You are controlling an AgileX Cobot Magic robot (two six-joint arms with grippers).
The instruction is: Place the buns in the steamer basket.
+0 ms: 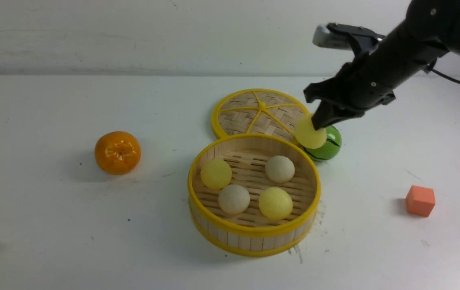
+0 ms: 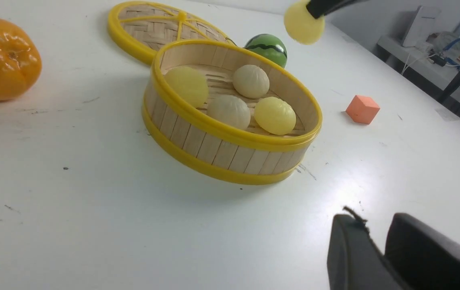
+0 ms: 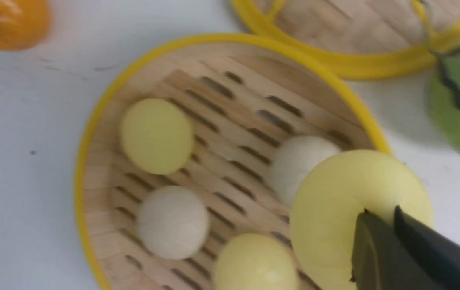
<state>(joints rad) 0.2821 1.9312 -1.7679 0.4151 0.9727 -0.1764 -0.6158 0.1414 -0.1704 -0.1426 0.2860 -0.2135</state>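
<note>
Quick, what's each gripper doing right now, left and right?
Left gripper: closed, holding nothing.
Right gripper: closed on a smooth pale yellow ball-shaped toy bun, held in the air.

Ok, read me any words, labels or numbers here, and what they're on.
None readable.
The steamer basket, lid, buns, orange, green ball and orange cube show no print.
Boxes on the far shelf in the left wrist view are too blurred to read.
</note>
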